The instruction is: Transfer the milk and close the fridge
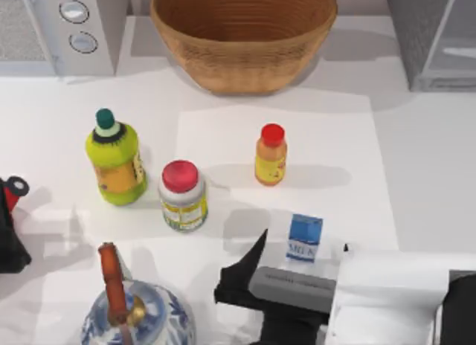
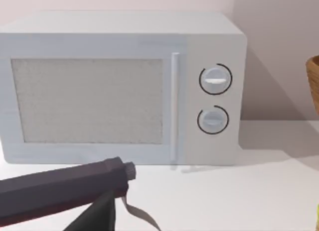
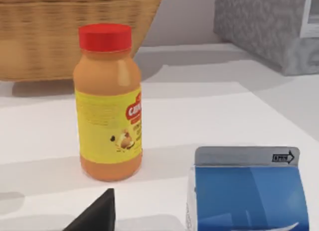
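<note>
The milk (image 1: 305,238) stood upright on the counter (image 1: 416,174), near the right gripper (image 1: 301,256), whose fingers (image 1: 255,254) were spread wide around nothing. The fridge (image 1: 431,36) sat at the far right corner. The left gripper (image 1: 11,211) rested at the left edge; its fingers' state couldn't be told

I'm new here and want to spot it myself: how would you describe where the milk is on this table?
Start at the big woven basket at the table's far edge, then come forward past the red-capped orange bottle standing in front of it. Nearer still, just ahead of the right gripper, stands the milk. It is the only boxy carton, blue with a white band, and shorter than the round bottles around it.
</note>
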Robot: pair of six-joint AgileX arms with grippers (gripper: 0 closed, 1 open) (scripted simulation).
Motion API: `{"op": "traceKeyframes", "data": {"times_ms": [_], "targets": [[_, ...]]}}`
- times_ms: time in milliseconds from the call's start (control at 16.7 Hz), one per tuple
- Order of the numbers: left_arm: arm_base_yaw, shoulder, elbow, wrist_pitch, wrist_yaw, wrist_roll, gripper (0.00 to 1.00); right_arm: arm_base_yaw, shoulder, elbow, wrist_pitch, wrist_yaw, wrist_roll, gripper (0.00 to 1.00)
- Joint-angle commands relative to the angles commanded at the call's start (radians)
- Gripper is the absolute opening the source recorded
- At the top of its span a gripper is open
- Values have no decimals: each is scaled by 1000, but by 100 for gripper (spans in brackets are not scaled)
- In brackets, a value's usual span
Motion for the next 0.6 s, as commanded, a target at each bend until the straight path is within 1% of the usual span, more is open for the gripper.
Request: {"op": "traceKeyframes", "data": {"times_ms": [300, 600], "targets": [[0, 0, 0, 0, 0, 0, 100, -16, 0, 1, 12, -14, -13, 100], [0, 0, 0, 0, 0, 0, 100, -103, 33, 22, 120, -102, -108, 100]]}}
